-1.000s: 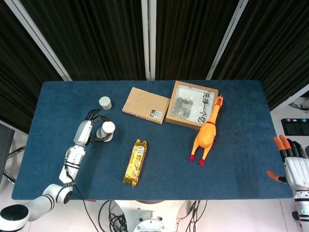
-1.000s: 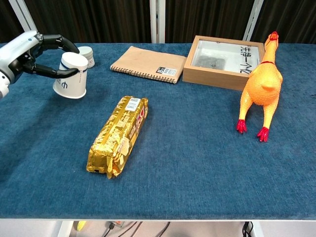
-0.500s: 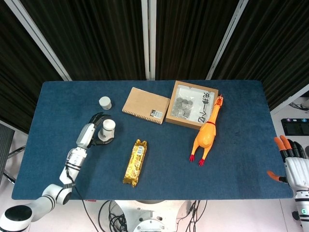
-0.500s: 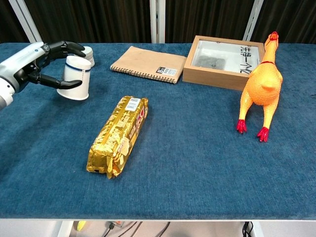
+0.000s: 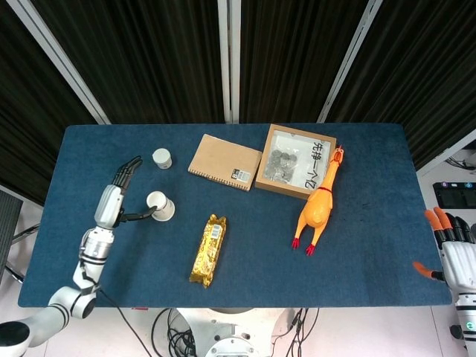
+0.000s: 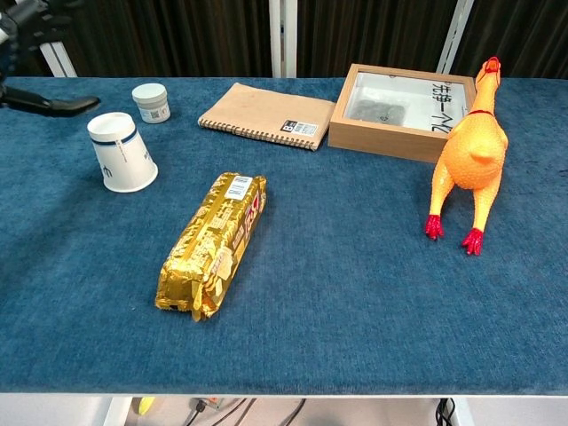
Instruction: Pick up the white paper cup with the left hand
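White paper cup stands inverted near the tabletop's left edge, no longer grasped; my left hand hovers beside it, fingers apart.

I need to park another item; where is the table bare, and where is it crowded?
Bare: between gold snack pack and rubber chicken, and the whole near edge. Crowded: the far edge, with small jar, notebook, wooden box; paper cup far left.

White-shelled left arm with black-fingered left hand; right hand orange-tipped
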Motion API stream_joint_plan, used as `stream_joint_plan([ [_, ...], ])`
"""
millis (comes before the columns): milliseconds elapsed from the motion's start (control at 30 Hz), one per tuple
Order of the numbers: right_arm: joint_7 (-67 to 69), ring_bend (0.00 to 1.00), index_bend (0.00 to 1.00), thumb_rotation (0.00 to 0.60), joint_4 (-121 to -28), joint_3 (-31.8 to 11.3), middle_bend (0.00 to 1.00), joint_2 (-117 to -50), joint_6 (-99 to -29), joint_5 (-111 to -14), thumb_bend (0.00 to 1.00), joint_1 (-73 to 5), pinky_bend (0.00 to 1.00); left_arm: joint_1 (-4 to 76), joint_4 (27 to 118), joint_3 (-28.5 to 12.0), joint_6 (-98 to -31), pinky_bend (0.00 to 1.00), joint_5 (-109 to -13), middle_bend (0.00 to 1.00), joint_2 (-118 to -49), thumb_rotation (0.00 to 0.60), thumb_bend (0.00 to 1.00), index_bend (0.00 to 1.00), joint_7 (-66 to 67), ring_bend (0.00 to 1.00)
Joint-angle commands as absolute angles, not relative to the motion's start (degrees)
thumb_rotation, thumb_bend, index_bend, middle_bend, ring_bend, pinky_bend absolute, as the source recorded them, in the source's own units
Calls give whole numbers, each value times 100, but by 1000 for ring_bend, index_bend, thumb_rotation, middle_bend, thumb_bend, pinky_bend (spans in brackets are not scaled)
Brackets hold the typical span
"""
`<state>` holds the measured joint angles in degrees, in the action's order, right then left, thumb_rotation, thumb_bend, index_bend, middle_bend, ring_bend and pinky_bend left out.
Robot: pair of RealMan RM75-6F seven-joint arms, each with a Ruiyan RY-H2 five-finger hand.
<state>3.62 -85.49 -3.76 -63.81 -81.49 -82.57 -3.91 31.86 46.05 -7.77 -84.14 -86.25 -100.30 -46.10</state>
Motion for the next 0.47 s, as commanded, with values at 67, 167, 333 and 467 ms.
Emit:
stream_joint_plan([
  [67, 218, 0, 0, 600, -8561, -379, 0, -6382, -8289, -8276, 21, -328, 0, 2443, 5997, -695, -8923, 0, -8530, 14, -8695, 600, 177, 28, -2467, 0],
  [167, 118, 0, 0, 600, -8574, -377, 0, -6405, -8386, -8312, 21, -294, 0, 1963, 7277, -390, -8626, 0, -8151, 55, -7692, 600, 176, 70, -979, 0],
  [333, 80, 0, 0, 600, -8597, -362, 0, -6455, -8467, -8425, 19, -291, 0, 1346, 8357, -54, -8734, 0, -7816, 53, -6951, 600, 168, 56, 186, 0],
  [467, -101, 0, 0, 600, -8647, -329, 0, -6487, -8549, -8572, 19, -300, 0, 1108, 8506, 100, -8737, 0, -7840, 32, -6821, 600, 151, 55, 213, 0],
])
